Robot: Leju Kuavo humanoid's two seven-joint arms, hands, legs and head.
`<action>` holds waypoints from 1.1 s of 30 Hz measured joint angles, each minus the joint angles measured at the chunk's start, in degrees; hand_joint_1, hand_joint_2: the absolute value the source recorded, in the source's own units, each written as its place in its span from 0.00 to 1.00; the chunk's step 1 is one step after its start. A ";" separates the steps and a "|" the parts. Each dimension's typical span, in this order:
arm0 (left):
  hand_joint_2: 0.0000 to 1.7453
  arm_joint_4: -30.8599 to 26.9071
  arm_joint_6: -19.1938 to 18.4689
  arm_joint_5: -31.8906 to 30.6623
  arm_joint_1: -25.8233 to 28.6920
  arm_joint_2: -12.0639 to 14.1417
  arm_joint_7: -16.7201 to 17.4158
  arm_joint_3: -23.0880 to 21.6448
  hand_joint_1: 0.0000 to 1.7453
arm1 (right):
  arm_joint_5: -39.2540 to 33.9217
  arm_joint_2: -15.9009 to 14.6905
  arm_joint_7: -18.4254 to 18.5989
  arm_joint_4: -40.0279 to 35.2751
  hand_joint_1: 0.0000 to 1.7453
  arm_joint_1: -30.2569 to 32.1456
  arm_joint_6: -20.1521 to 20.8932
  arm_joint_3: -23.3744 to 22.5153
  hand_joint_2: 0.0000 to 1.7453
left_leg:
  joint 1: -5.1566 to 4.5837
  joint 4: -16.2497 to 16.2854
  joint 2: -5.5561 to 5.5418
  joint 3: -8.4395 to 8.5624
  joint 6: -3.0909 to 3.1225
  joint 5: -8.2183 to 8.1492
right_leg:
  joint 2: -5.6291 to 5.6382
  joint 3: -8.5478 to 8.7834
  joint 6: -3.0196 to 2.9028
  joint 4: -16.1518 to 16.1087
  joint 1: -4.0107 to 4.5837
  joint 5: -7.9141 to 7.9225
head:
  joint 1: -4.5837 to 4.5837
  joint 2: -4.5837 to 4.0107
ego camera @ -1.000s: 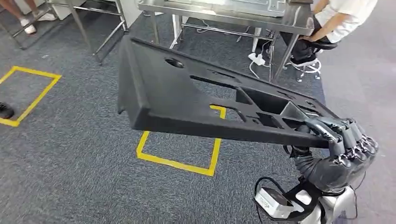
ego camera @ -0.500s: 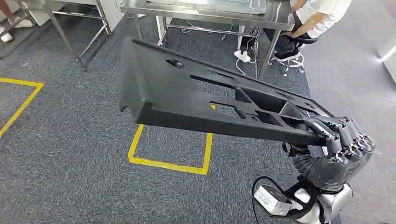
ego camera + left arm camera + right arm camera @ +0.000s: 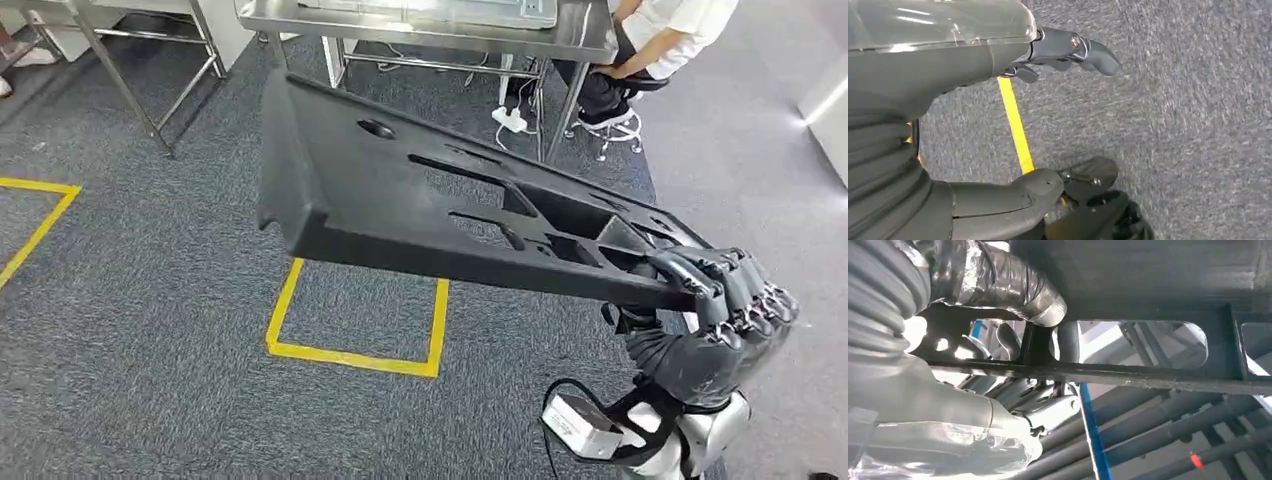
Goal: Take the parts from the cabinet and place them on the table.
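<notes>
A long black moulded panel (image 3: 400, 200) with several cut-outs juts out over the carpet in the head view. My right hand (image 3: 715, 320) grips its near narrow end, fingers curled over the edge. In the right wrist view the panel's underside (image 3: 1158, 290) spans the picture and my right hand (image 3: 998, 295) wraps a rib of it. My left hand (image 3: 1048, 55) hangs over the carpet with its fingers apart and nothing in it. A steel table (image 3: 580, 40) stands ahead, beyond the panel's far end.
A seated person in a white shirt (image 3: 670, 30) is at the table's right end, with cables and a power strip (image 3: 510, 118) on the floor below. Yellow tape squares (image 3: 350, 355) mark the grey carpet. Another metal frame (image 3: 150, 70) stands at far left.
The whole view has shifted: the table and the seated person slid leftward and the tape squares moved left. The panel stays in my right hand, held the same way.
</notes>
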 joint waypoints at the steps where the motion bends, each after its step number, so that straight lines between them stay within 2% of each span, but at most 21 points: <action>1: 1.00 0.00 0.02 0.04 0.06 0.02 0.00 0.00 0.00 | -0.04 0.00 0.00 0.00 1.00 -0.05 0.00 0.00 1.00 | -0.18 -0.14 -0.01 0.00 0.32 0.09 | 0.01 0.07 0.36 -0.19 0.04 0.08 | 0.00 0.00; 3: 1.00 0.00 0.07 0.13 -0.08 0.02 0.00 0.00 0.00 | -0.02 -0.02 0.00 0.00 1.00 -0.08 0.00 0.00 1.00 | 0.22 -1.08 0.08 0.52 1.17 0.68 | -0.13 -0.11 0.90 0.94 -0.23 -0.94 | 0.02 0.00; 6: 1.00 0.00 0.07 0.13 -0.24 0.02 -0.02 0.02 0.00 | 0.00 -0.02 0.00 0.04 1.00 -0.16 0.00 0.00 1.00 | 0.19 -1.14 0.24 0.51 1.68 0.68 | -0.31 -5.55 1.54 11.96 -0.46 -6.72 | 0.02 0.00; 7: 1.00 0.00 0.07 0.13 -0.18 0.02 0.00 0.04 0.00 | 0.00 -0.02 0.00 0.13 1.00 -0.08 0.00 0.00 1.00 | 0.17 -1.13 0.31 0.50 1.68 0.67 | -0.33 -7.60 1.68 15.79 -0.53 -7.76 | 0.04 0.00; 8: 1.00 0.00 0.07 0.13 -0.15 0.04 0.00 0.04 0.00 | 0.00 -0.02 0.00 0.20 1.00 -0.04 0.00 0.00 1.00 | 0.18 -1.13 0.32 0.54 1.65 0.64 | -0.40 -8.28 1.76 16.73 -0.62 -7.18 | 0.02 0.00; 10: 1.00 0.00 -0.02 0.13 -0.18 0.04 0.00 0.04 0.00 | 0.00 -0.02 0.00 0.28 1.00 -0.08 0.00 0.00 1.00 | 0.21 -1.13 0.28 0.72 1.59 0.53 | -0.51 -5.93 1.66 11.55 -0.78 -3.14 | 0.02 0.00; 11: 1.00 0.00 -0.02 0.11 -0.19 0.02 0.00 0.04 0.00 | 0.00 -0.02 0.00 0.28 1.00 -0.10 0.00 0.00 1.00 | 0.22 -1.13 0.25 0.97 1.45 0.42 | -0.63 -3.08 1.43 5.88 -0.78 -0.33 | 0.04 0.00; 12: 1.00 0.00 -0.02 0.11 -0.18 0.02 -0.02 0.04 0.00 | -0.02 -0.02 0.00 0.28 1.00 -0.17 0.00 0.00 1.00 | 0.22 -1.13 0.24 1.15 1.24 0.29 | -0.89 -0.70 1.15 1.22 -0.74 1.23 | 0.04 0.00; 13: 1.00 0.00 -0.04 0.11 -0.21 0.02 -0.04 0.04 0.00 | -0.02 -0.02 0.00 0.31 1.00 -0.28 0.00 0.00 1.00 | -0.18 -1.06 0.25 1.04 0.88 0.08 | -1.05 -0.14 0.95 -0.20 -0.19 0.23 | 0.02 0.00; 16: 1.00 0.00 -0.20 0.09 -0.22 0.02 -0.09 0.04 0.00 | 0.13 -0.02 0.00 0.31 1.00 -0.30 0.00 0.00 1.00 | 0.10 -1.41 0.39 1.22 -0.15 0.15 | -0.68 -0.32 0.25 -0.25 0.11 0.41 | 0.00 0.00; 18: 1.00 0.00 -0.22 0.02 -0.26 -0.02 -0.15 0.04 0.00 | 0.07 0.00 0.00 0.28 1.00 -0.30 0.00 0.00 1.00 | 0.25 -0.68 0.35 1.20 -0.79 -0.55 | -0.72 0.40 -0.59 -1.37 -0.42 0.91 | 0.00 0.00; 19: 1.00 0.00 -0.22 0.02 -0.25 -0.02 -0.17 0.04 0.00 | 0.00 0.02 0.00 0.28 1.00 -0.36 0.00 0.00 1.00 | 0.17 1.64 0.29 0.22 -0.76 -2.27 | -0.70 0.58 -1.09 -1.53 -0.42 0.88 | 0.00 0.00; 21: 1.00 0.02 -0.22 0.04 -0.13 -0.02 -0.17 0.07 0.00 | 0.13 0.13 0.00 0.31 1.00 -0.34 0.00 0.00 1.00 | 0.19 10.01 0.24 -3.87 -0.87 -6.44 | -0.75 0.55 -1.49 -1.45 -0.24 0.76 | -0.07 0.00; 22: 1.00 0.02 -0.24 0.04 0.00 -0.04 -0.17 0.07 0.00 | 0.33 0.15 -0.02 0.31 1.00 -0.34 0.00 0.00 1.00 | 0.20 14.15 0.24 -6.02 -0.96 -7.88 | -0.75 0.52 -1.63 -1.40 -0.10 0.66 | -0.07 0.00; 23: 1.00 0.02 -0.33 0.02 0.11 -0.04 -0.17 0.07 0.00 | 0.33 0.15 0.00 0.31 1.00 -0.32 0.00 0.00 1.00 | 0.21 16.21 0.25 -7.21 -1.05 -8.01 | -0.69 0.51 -1.68 -1.28 -0.01 0.62 | -0.09 0.00; 24: 1.00 0.02 -0.41 0.00 0.19 -0.04 -0.17 0.07 0.00 | 0.31 0.15 -0.02 0.31 1.00 -0.32 0.00 0.00 1.00 | 0.21 15.40 0.26 -7.02 -1.03 -6.59 | -0.56 0.57 -1.70 -1.19 0.03 0.48 | -0.07 0.00; 25: 1.00 0.02 -0.50 0.00 0.19 -0.04 -0.17 0.07 0.00 | 0.22 0.15 0.00 0.31 1.00 -0.32 0.00 0.00 1.00 | 0.20 12.21 0.25 -5.66 -0.95 -4.25 | -0.46 0.68 -1.61 -1.07 0.04 0.31 | -0.07 0.00; 27: 1.00 0.02 -0.61 -0.04 0.15 -0.04 -0.28 0.07 0.00 | 0.20 0.15 0.00 0.31 1.00 -0.33 0.00 0.00 1.00 | 0.20 2.46 0.20 -0.98 -0.48 0.80 | -0.34 1.07 -1.32 -0.66 0.04 -0.17 | -0.09 0.00; 29: 1.00 0.02 -0.68 -0.04 0.06 -0.04 -0.41 0.07 0.00 | 0.20 0.15 0.00 0.31 1.00 -0.38 0.00 0.00 1.00 | -0.24 -0.63 0.05 0.35 -0.03 0.13 | -0.30 0.70 -0.71 0.01 0.45 -0.59 | -0.07 0.00; 31: 1.00 0.02 -0.74 -0.09 0.12 -0.04 -0.52 0.07 0.00 | 0.24 0.15 0.00 0.31 1.00 -0.35 0.00 0.00 1.00 | -0.28 -0.46 0.00 0.10 0.32 0.12 | -0.29 0.67 -0.23 -0.36 0.31 -0.51 | -0.07 0.00; 33: 1.00 0.02 -0.94 -0.26 0.14 -0.09 -0.61 0.07 0.00 | 0.24 0.15 0.00 0.28 1.00 -0.39 0.00 0.00 1.00 | 0.20 -1.32 0.08 0.83 1.16 0.50 | -0.35 0.86 0.50 -0.15 0.19 -1.02 | -0.09 0.00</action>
